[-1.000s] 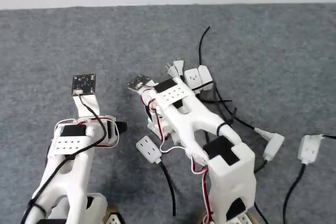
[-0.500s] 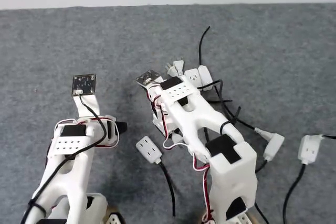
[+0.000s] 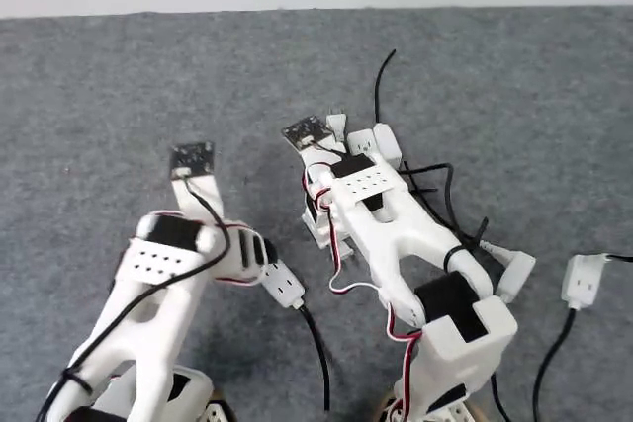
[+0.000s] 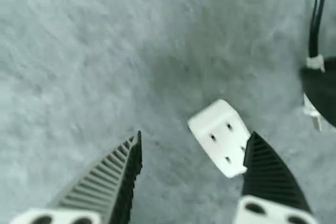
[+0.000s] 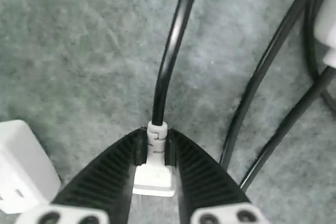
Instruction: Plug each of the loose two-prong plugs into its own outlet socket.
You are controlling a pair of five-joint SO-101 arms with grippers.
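Grippers of two white robot arms hang low over a grey carpet-covered table (image 3: 109, 76) strewn with white plugs, sockets and black cords. The left gripper (image 4: 196, 136) stands wide open and holds nothing. A white outlet socket block (image 4: 219, 137) lies on the carpet in the gap between its two ridged black fingers (image 4: 118, 174), close against one finger and well clear of the other, with its slotted face showing. From above, the outlet socket block (image 3: 281, 284) sits right at the tip of the left gripper (image 3: 259, 250), and its black cord (image 3: 316, 348) runs back towards the arms' bases. The right gripper (image 5: 155, 139) is closed tight on a white two-prong plug (image 5: 153, 174), pinching its narrow neck from both sides; the prongs are hidden. The plug's black cable (image 5: 176, 40) runs straight out ahead of the fingertips. A white socket block (image 5: 20, 166) lies just beside the right gripper without touching it, and more black cords (image 5: 273, 66) cross the carpet on its other side. From above, just beyond the right arm's wrist lie a loose plug (image 3: 336, 128) with bare prongs and two socket blocks (image 3: 363, 145) pressed side by side. Well off to that arm's outer side, two sockets, each with a plug (image 3: 511, 274) already in it, lie apart.
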